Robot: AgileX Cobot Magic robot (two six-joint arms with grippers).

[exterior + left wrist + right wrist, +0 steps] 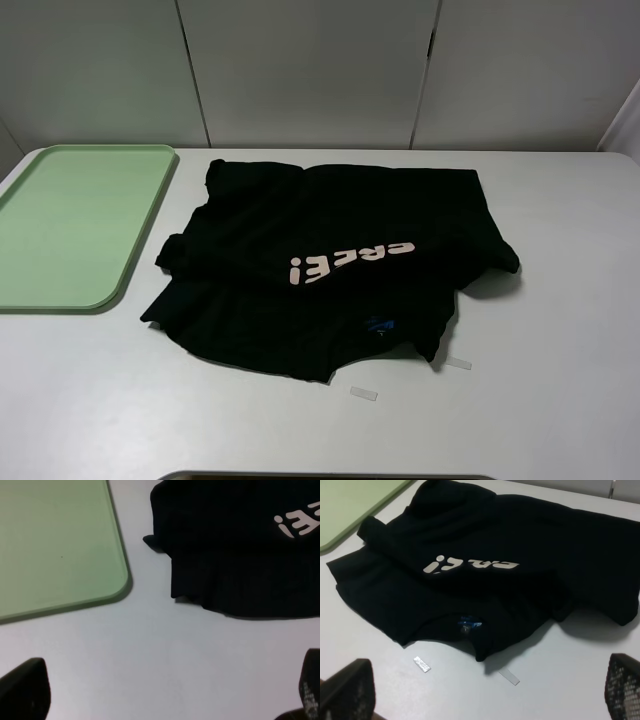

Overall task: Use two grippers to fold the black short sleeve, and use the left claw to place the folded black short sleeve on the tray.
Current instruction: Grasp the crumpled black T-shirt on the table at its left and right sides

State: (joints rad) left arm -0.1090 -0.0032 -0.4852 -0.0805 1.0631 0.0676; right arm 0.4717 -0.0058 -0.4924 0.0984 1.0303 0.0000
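The black short sleeve (330, 265) lies loosely crumpled on the white table, with pale lettering (350, 262) and a small blue mark (380, 325) showing. It also shows in the left wrist view (240, 545) and the right wrist view (485, 565). The pale green tray (75, 225) lies to its left, holding nothing, and its corner shows in the left wrist view (55, 545). My left gripper (165, 695) is open over bare table near the tray's corner. My right gripper (485, 690) is open in front of the shirt's near edge. Neither arm shows in the exterior view.
Two small clear tape strips (364, 394) (458, 364) lie on the table by the shirt's near edge; they also show in the right wrist view (422, 664) (509, 676). White wall panels stand behind the table. A dark edge (330, 477) runs along the table's front.
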